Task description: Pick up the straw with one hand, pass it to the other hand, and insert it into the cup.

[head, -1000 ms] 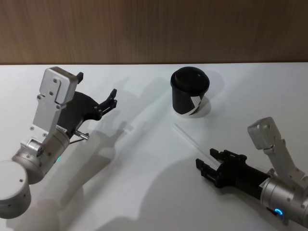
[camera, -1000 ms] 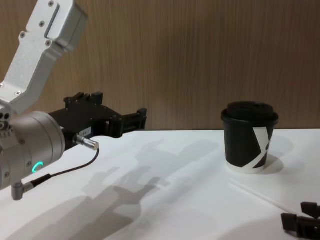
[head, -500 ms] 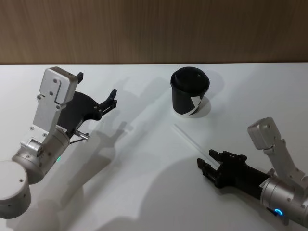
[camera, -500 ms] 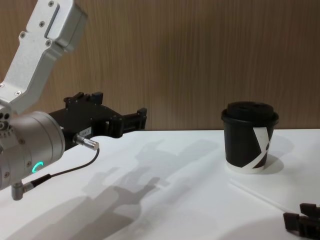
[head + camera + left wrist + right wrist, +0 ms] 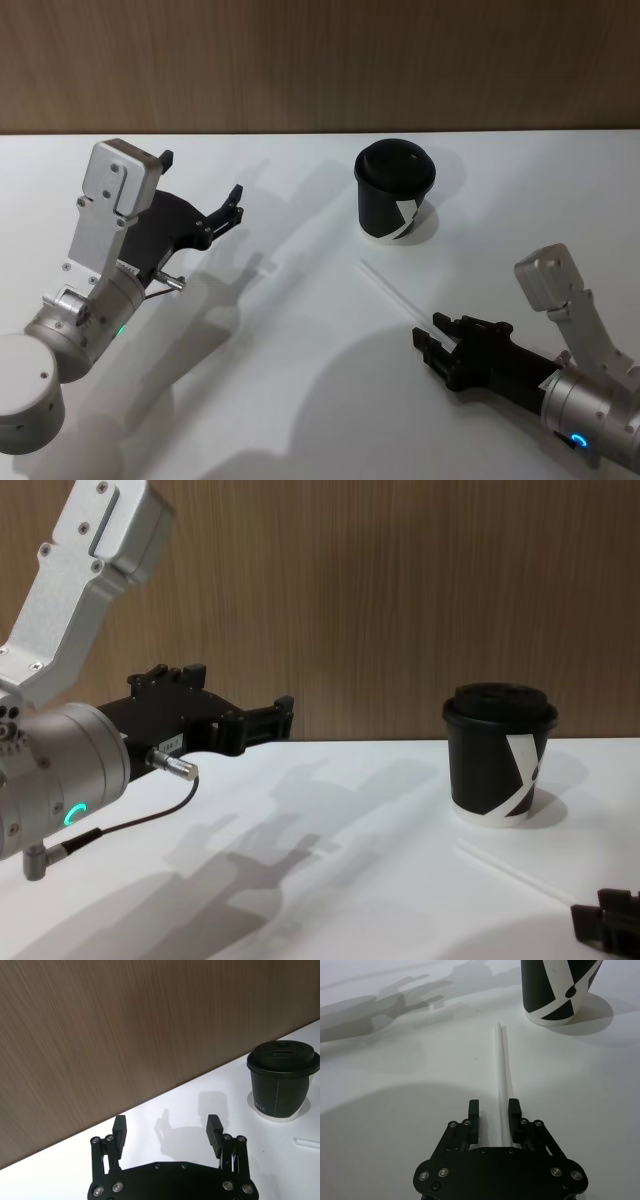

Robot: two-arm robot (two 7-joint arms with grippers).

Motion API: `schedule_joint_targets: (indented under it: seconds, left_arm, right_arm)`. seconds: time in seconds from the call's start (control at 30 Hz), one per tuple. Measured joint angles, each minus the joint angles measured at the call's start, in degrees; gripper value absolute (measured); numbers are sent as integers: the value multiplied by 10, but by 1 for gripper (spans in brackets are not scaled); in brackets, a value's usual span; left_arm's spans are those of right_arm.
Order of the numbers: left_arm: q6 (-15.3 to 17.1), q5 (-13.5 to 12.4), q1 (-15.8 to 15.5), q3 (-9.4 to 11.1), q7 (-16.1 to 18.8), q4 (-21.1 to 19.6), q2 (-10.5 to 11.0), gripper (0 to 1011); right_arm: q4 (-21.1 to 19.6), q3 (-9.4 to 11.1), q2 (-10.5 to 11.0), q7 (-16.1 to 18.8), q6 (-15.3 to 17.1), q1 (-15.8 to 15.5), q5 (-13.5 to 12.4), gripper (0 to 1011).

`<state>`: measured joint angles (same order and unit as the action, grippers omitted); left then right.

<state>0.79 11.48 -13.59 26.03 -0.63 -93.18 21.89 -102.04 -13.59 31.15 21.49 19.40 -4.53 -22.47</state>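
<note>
Low over the surface (image 5: 300,390), right end effector (image 5: 493,1110) closing above straw (image 5: 502,1065) end (holding nothing); off-centre closing may flick it. Left end effector (image 5: 202,180) idle, open.

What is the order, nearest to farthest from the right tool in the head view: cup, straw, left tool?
1. Straw, lying just in front of the right tool.
2. Cup, standing farther back, beyond the straw.
3. Left tool, raised on the far left side.
</note>
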Motion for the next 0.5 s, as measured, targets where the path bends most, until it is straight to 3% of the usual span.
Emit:
schedule_joint_targets:
  seconds: [0.5]
  left_arm:
    - [0, 0, 0, 0, 0, 0, 0, 1003]
  right_arm:
    - [0, 0, 0, 0, 0, 0, 0, 251]
